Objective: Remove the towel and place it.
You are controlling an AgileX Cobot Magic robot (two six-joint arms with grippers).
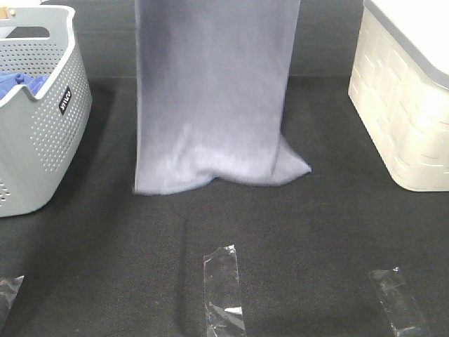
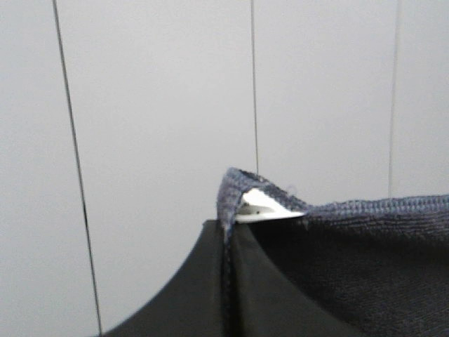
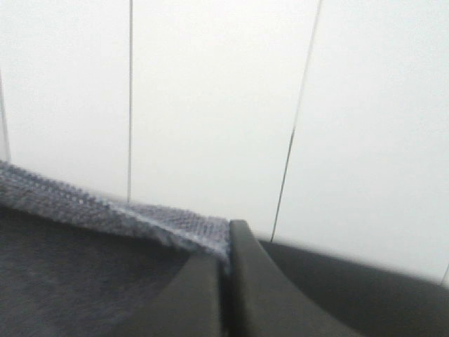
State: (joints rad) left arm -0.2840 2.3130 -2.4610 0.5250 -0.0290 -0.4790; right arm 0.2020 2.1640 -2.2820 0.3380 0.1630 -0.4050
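The slate-grey towel (image 1: pixel 214 98) hangs as a long sheet from above the picture in the exterior high view, its lower end crumpled on the black table. Both arms are out of that view. In the left wrist view my left gripper (image 2: pixel 228 235) is shut on one top corner of the towel (image 2: pixel 351 239), the hem folded over the black fingers (image 2: pixel 203 281). In the right wrist view my right gripper (image 3: pixel 226 246) is shut on the other top corner of the towel (image 3: pixel 105 239), pinched between the dark fingers (image 3: pixel 252 295).
A grey perforated basket (image 1: pixel 49 133) with a bright blue cloth (image 1: pixel 21 83) inside stands at the left. A cream woven bin (image 1: pixel 407 105) stands at the right. Clear tape strips (image 1: pixel 223 288) lie on the black table (image 1: pixel 316 232) near the front. White panelled wall (image 2: pixel 154 105) fills both wrist views.
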